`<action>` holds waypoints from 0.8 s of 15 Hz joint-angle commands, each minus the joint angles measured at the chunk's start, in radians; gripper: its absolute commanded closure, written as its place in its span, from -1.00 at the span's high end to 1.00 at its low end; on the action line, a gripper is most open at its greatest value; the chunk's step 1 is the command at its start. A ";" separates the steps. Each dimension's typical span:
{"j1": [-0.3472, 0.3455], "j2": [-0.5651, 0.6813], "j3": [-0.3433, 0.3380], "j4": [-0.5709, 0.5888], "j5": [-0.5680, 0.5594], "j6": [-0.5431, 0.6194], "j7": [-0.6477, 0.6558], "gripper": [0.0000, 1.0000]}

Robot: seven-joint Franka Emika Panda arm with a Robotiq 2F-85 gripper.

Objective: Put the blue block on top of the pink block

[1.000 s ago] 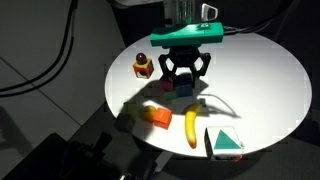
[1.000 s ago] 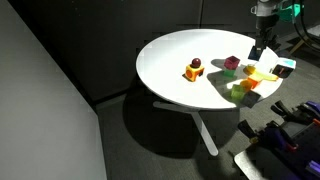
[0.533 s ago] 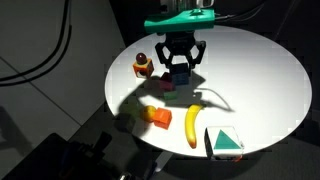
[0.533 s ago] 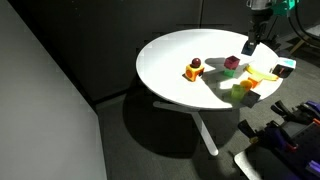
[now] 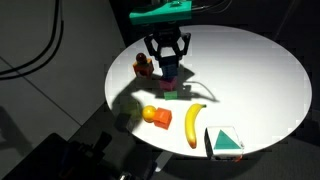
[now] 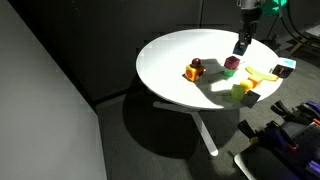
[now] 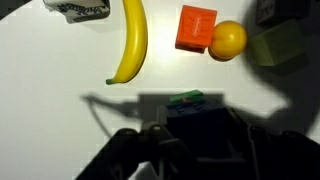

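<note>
My gripper is shut on the small blue block and holds it above the table. In the wrist view the blue block sits dark between the jaws. The pink block stands on a green block just below and in front of the held block. It also shows in an exterior view, beside the gripper. In the wrist view the pink block is almost hidden behind the blue one; a green edge shows there.
A red-and-yellow toy stands left of the gripper. A banana, an orange block with a yellow ball, a green block and a teal-and-white triangle piece lie toward the round table's front edge.
The gripper kept hold of the blue block, lifted it a little higher and carried it sideways toward the pink block.
</note>
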 commanded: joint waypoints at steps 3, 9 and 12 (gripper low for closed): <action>0.023 0.035 0.016 0.052 0.000 -0.027 0.031 -0.33; 0.026 0.069 0.022 0.080 0.003 -0.030 0.033 -0.33; 0.024 0.085 0.023 0.092 0.007 -0.027 0.029 -0.33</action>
